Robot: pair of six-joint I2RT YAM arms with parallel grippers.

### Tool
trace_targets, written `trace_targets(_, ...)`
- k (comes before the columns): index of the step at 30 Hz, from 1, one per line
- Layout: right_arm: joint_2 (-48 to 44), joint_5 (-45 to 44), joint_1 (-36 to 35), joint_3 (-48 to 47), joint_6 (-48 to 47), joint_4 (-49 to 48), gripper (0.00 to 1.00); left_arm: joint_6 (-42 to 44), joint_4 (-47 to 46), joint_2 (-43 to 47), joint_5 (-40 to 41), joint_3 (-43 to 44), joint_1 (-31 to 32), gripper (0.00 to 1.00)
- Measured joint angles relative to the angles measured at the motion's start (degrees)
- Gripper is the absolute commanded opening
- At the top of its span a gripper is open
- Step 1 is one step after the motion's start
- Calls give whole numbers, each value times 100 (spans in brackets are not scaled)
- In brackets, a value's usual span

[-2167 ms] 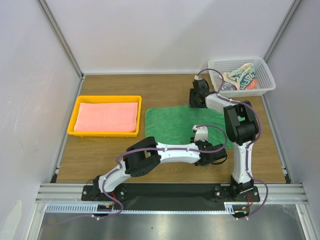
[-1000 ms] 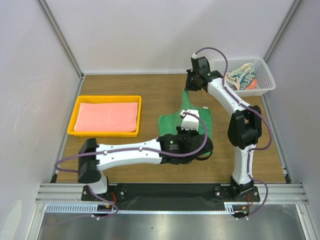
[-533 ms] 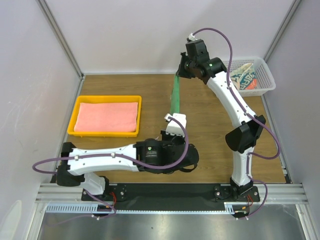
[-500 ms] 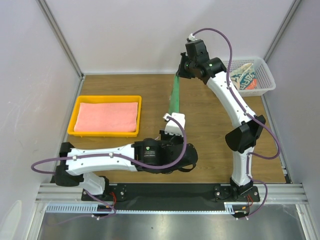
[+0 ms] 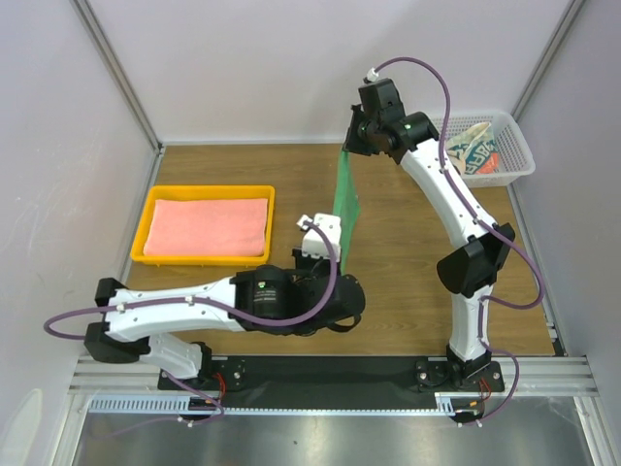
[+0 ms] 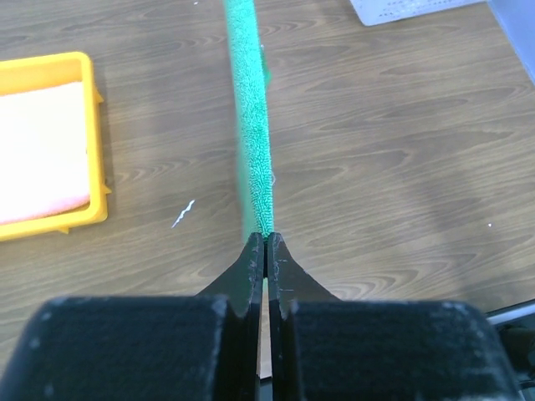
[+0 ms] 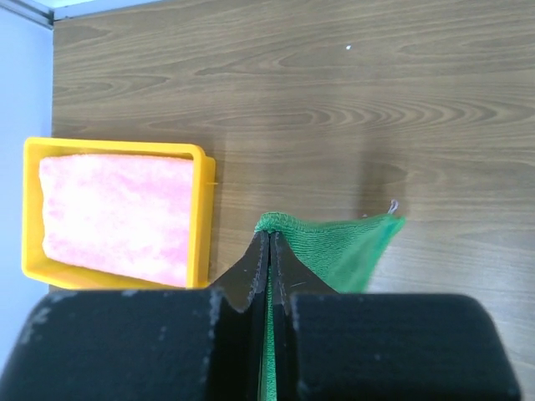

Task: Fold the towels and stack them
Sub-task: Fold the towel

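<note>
Green towel (image 5: 344, 199) is held up over the bench (image 5: 388, 243), stretched btwn both arms into a narrow, near-vertical sheet. R fingers (image 7: 253, 276) are pinched shut on its upper corner, high above the far-centre of the bench. L fingers (image 6: 252, 267) are clamped on a lower corner, closer to the front. Both pairs are matte black wedges tapering to thin tips, pressed together w/ only cloth btwn them. From the L wrist view the towel shows edge-on as a slim band w/ fine, nubby terry pile. From the R wrist view it spreads into a soft triangular flap w/ a stitched hem and a short loose thread at the corner. Pink towel (image 5: 206, 225) lies flat as a neat folded rectangle w/ a fluffy, slightly mottled nap. It fills most of the yellow tray (image 5: 204, 189), a smooth, shallow plastic rectangle w/ a raised rim, on the L side of the bench, well apart from the green towel. Patterned towel (image 5: 471, 150) is crumpled in loose folds (white, teal, red-orange marks) inside the white mesh basket (image 5: 514, 146). That basket has flared, perforated plastic walls and sits at the far R corner. Bench top is brown wood-grain, smooth, w/ long streaky figure.
</note>
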State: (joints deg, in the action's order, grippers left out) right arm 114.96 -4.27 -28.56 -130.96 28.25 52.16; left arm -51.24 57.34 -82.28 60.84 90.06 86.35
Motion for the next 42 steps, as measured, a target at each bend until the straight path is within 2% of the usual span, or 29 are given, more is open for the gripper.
trace_targets(7, 227, 153, -407, -166, 225, -90, 0, -581, 577, 1178, 57, -866, 15, 0)
trace_targets(12, 713, 348, -859, -505, 433, -332, 0, -461, 922, 2026, 85, -855, 22, 0)
trace_targets(16, 785, 417, -953, -503, 481, -367, 0, -157, 1095, 1967, 122, -581, 26, 0)
trace_targets(19, 675, 407, -850, -299, 463, -544, 0, 105, 1067, 1408, 120, -409, 28, 0)
trace_targets(21, 374, 387, -710, 308, 426, -671, 0, 232, 979, 890, 87, -313, 52, 0)
trace_targets(24, -299, 437, -380, 1705, 323, -1099, 0, 372, 767, -240, -17, -238, 203, 0)
trace_targets(28, -1394, 796, 409, 4070, 81, -1873, 0, 605, 448, -1462, -223, -175, 393, 0)
trace_targets(32, -2149, 1117, 1410, 6037, -219, -2444, 0, 1150, -385, -2334, -704, -94, 507, 0)
trace_targets(36, -2227, 1290, 2205, 6872, -538, -2653, 0, 1615, -1368, -3027, -1333, 260, 533, 0)
trace_targets(39, -2227, 1403, 2594, 7040, -695, -2754, 0, 1884, -1974, -3469, -1700, 592, 533, 0)
trace_targets(42, -2227, 1377, 2743, 6990, -837, -2791, 0, 2208, -2402, -3729, -2006, 852, 527, 44)
